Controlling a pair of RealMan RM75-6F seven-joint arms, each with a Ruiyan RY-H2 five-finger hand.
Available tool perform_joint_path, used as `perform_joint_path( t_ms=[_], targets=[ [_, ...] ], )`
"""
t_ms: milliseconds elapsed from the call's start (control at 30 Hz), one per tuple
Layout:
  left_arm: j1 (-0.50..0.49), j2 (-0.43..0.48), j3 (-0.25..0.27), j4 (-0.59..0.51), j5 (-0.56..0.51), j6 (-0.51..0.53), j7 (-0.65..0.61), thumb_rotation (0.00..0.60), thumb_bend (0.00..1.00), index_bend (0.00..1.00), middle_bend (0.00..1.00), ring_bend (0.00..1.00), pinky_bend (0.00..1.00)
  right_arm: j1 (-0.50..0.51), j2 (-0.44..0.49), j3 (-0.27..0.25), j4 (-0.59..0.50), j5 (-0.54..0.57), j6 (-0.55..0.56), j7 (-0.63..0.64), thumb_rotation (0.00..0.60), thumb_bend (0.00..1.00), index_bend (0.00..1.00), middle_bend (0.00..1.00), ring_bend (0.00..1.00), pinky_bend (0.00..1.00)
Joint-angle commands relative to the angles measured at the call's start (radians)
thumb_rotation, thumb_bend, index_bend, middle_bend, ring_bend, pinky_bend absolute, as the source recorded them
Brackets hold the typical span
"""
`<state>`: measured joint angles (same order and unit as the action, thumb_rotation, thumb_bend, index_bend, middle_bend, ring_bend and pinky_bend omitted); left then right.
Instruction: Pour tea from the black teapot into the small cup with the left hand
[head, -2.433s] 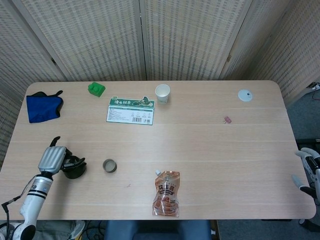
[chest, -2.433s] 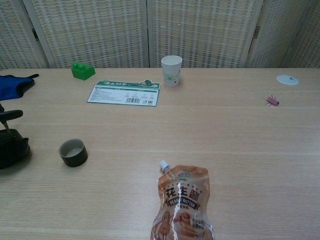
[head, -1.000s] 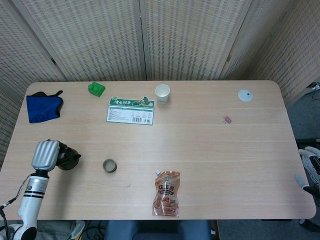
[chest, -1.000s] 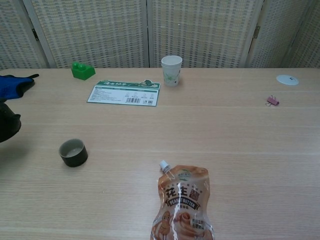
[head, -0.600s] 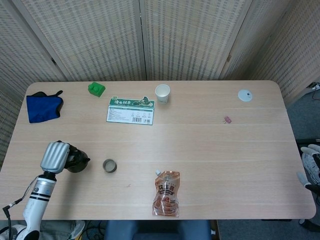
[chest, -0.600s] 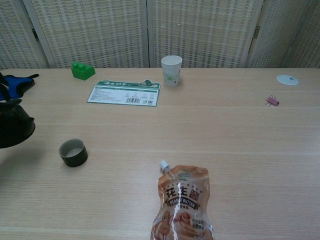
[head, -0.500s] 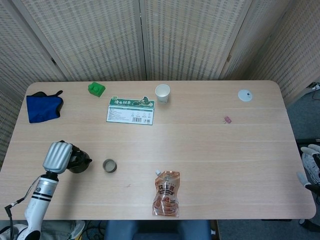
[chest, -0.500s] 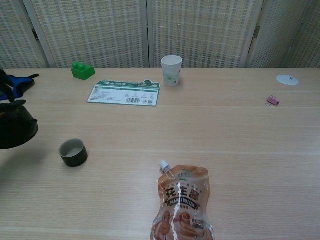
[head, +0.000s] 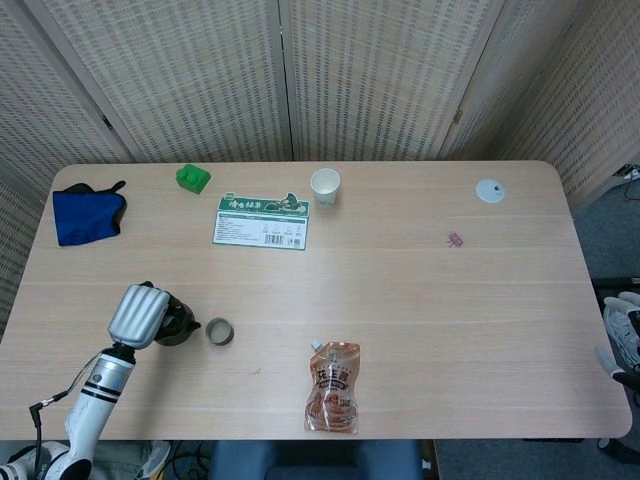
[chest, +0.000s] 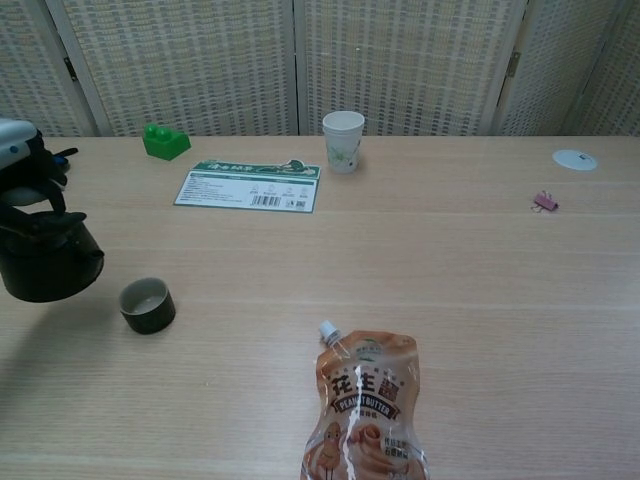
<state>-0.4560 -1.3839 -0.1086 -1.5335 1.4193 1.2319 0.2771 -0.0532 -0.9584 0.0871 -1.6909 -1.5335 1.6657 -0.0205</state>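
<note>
My left hand (head: 137, 314) holds the black teapot (chest: 47, 259) in the air near the table's front left; in the head view the teapot (head: 178, 322) shows just right of the hand's silver back. The chest view shows the left hand (chest: 22, 165) gripping the pot from the side. The small dark cup (head: 219, 331) stands on the table right beside the pot's spout; in the chest view the cup (chest: 147, 305) sits just right of and below the pot. My right hand (head: 620, 336) hangs off the table's right edge, its fingers unclear.
A peanut butter pouch (head: 333, 387) lies at the front centre. A green-and-white card (head: 261, 221), a paper cup (head: 325, 187) and a green block (head: 193, 178) sit further back. A blue cloth (head: 86, 213) lies at the far left, a white disc (head: 489, 190) and a pink clip (head: 455, 239) at the right.
My left hand lifted the teapot off the table and carried it right, until its spout is next to the small cup. The right hand has stayed at about the same height at the table's edge.
</note>
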Motion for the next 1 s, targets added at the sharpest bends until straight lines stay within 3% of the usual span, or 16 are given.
perform_joint_path(
  t_ms=[33,267,433,1000],
  targets=[
    [-0.004,-0.001,0.0,-0.003,0.003,-0.001,0.007,0.529,0.38,1.0,1.0,1.0,0.57,-0.001,-0.001,0.0,0.002,0.0,0.001,0.003,0.6,0.19,0.3,0.26,0.22,0.25],
    [-0.008,0.0,0.004,-0.01,0.009,0.0,0.023,0.534,0.4,1.0,1.0,1.0,0.57,-0.003,-0.003,-0.001,0.009,0.001,0.001,0.009,0.6,0.19,0.3,0.26,0.22,0.25],
    [-0.011,-0.004,0.008,-0.013,0.013,-0.001,0.033,0.6,0.42,1.0,1.0,1.0,0.57,-0.005,-0.005,-0.002,0.013,0.0,0.002,0.013,0.6,0.19,0.3,0.26,0.22,0.25],
    [-0.027,-0.029,0.016,0.001,0.038,0.004,0.088,0.598,0.43,1.0,1.0,1.0,0.57,-0.01,-0.007,-0.001,0.024,0.004,0.005,0.025,0.6,0.19,0.3,0.26,0.22,0.25]
  ],
)
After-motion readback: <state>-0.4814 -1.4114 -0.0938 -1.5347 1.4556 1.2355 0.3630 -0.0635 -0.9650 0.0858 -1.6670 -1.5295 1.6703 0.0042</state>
